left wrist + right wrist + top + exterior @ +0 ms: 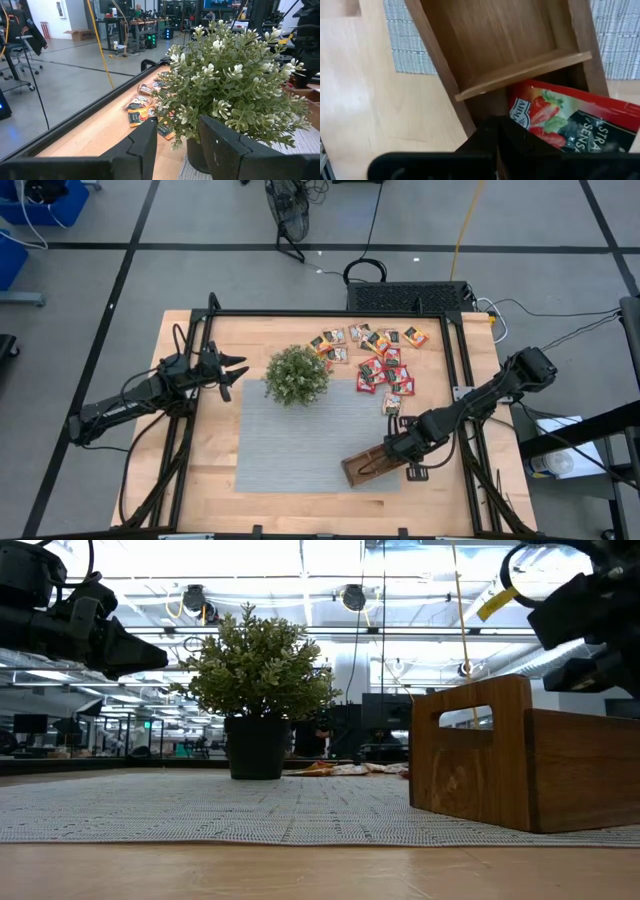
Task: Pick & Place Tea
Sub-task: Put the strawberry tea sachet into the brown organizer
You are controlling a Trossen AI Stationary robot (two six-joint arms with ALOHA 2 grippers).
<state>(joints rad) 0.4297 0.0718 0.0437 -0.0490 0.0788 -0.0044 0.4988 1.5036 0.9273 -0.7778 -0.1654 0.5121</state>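
Note:
Several small tea sachets, mostly red, lie in a loose heap on the wooden table at the far right, beyond the potted plant. A brown wooden tray stands on the near right corner of the grey mat. My right gripper hangs over the tray's right end, shut on a red strawberry sachet. My left gripper waits open and level, left of the plant, with nothing between its fingers. My right gripper pinches the red sachet by one edge between its two shut fingers. The fingers come from above, pointing steeply down. The sachet sticks out sideways from the fingertips over the tray's end compartment; whether it touches the wood I cannot tell.
The tray's middle compartment shows bare wood beyond a divider. A black frame rail runs around the table top. The plant stands on the mat's far edge between the two arms. In the low view the tray's handle wall rises at the right.

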